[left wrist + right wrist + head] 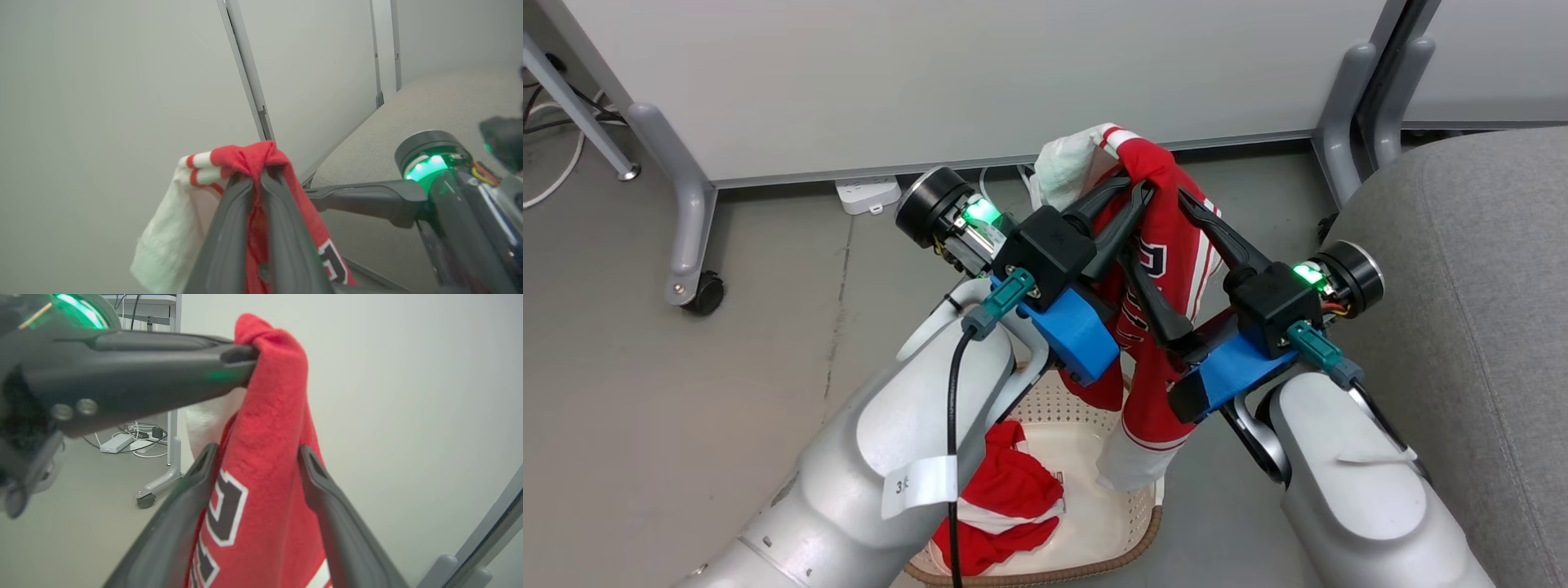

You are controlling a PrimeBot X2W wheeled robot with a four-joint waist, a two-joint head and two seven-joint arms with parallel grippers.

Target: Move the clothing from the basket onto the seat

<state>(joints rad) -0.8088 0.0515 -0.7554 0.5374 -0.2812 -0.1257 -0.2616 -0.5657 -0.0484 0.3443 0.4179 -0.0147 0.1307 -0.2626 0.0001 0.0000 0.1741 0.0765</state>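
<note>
1. Off to the robot's right: the seat, grey and broad, with no clothing on the part in view.
2. Low between both arms, on the floor: the basket, with one red garment crumpled on its bottom.
3. Raised above the basket: the jersey, hanging with its long axis near vertical and its lower end over the basket's right side. Cannot tell whether that end touches the basket.
4. At the jersey's top fold: the left gripper, fingers clenched on a bunch of red cloth and bearing the weight.
5. Just under that pinch: the right gripper, fingers spread wide, one on each side of the hanging cloth, not closed on it.
6. Probably calls for a sideways carry to the right, seat-ward. Right arm nearer the seat, grip on the left side only.
</note>
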